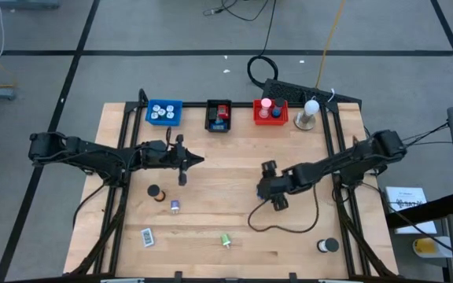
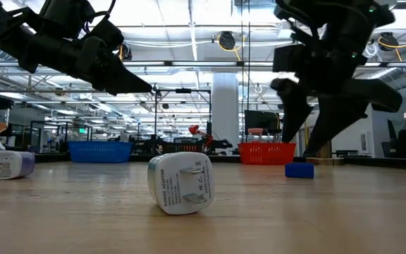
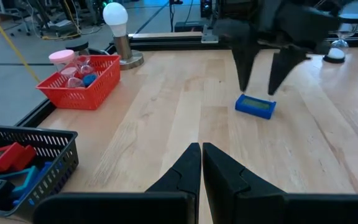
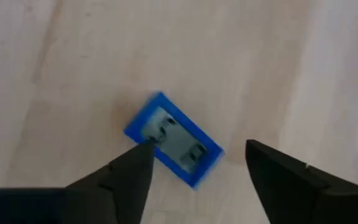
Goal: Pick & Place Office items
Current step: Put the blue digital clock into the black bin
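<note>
Nearest the low camera, a white plug adapter [image 2: 180, 183] is seen lying on the wooden worktop [image 1: 234, 204], with a purple-ended item [image 2: 7, 164] off to one side; neither is being worked on.

Farther in, the right claw [image 4: 194, 163] is held directly above a flat blue rectangle [image 4: 173, 139], fingers spread apart and nothing gripped. In the right wrist view the rectangle is seen lying flat on the worktop, close below the fingertips and offset toward one finger [image 4: 132, 168] rather than centred in the gap. Its long axis is set diagonally to the line between the two fingers, so a turn of the wrist would probably be needed before a clean pinch across the short side. A grey inset panel is carried on its upper face, framed by a bright blue rim.

The left claw [image 3: 201, 163] is shut and empty, held above the worktop's left half and pointed toward the rectangle [image 3: 255, 105]; it is well apart from it, so the right arm is clearly the nearer.

Along the far edge, a blue tray [image 1: 164, 112], black tray [image 1: 219, 115] and red tray [image 1: 270, 112] are lined up.
</note>
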Robot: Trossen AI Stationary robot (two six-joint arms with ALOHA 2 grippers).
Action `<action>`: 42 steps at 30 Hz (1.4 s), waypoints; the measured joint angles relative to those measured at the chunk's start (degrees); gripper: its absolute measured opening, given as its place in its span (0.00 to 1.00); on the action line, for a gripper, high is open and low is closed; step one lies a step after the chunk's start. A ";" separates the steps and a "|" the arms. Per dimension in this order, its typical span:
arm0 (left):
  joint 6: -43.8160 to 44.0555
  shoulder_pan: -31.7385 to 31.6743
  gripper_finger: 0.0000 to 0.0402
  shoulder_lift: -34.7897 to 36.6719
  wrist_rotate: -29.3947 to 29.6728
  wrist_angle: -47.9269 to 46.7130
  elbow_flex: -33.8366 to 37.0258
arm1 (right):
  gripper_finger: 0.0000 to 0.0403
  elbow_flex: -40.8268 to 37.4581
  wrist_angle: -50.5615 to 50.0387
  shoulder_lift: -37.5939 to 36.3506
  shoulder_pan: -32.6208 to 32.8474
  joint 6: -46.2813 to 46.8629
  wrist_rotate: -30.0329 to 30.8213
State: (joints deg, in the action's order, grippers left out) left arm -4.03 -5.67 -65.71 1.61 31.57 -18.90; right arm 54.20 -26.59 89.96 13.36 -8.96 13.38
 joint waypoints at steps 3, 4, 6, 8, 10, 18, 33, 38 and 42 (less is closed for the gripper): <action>0.00 0.00 0.06 0.00 0.00 0.02 0.00 | 0.66 2.43 -0.31 3.88 -0.67 -4.42 -2.93; 0.00 0.00 0.06 0.00 0.00 -0.02 0.00 | 0.66 3.20 -0.72 4.91 -0.98 -5.58 -3.99; 0.00 0.00 0.06 0.00 0.00 -0.01 0.00 | 0.67 4.57 -1.57 6.52 -1.52 -7.38 -6.52; 0.00 0.00 0.06 0.00 -0.01 -0.02 0.00 | 0.66 4.91 -2.43 7.30 -1.92 -8.14 -7.81; 0.00 0.00 0.06 0.00 0.00 0.00 0.00 | 0.65 4.87 -2.97 8.41 -2.27 -8.69 -8.72; 0.00 0.02 0.06 0.00 0.00 -0.02 0.00 | 0.56 4.69 -3.70 8.54 -3.31 -7.24 -9.27; 0.00 -0.02 0.06 0.00 0.00 -0.02 0.00 | 0.57 6.64 -0.28 8.34 0.77 -12.11 0.33; 0.00 -0.02 0.06 0.00 0.00 -0.02 0.00 | 0.70 7.21 0.92 8.34 1.76 -22.30 0.12; 0.00 -0.02 0.06 0.00 0.00 -0.02 0.00 | 0.71 7.37 3.20 9.70 1.76 -28.29 0.01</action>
State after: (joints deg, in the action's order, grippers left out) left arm -4.03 -5.69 -65.71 1.61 31.55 -18.90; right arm 61.57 -23.39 99.66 15.11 -37.25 13.39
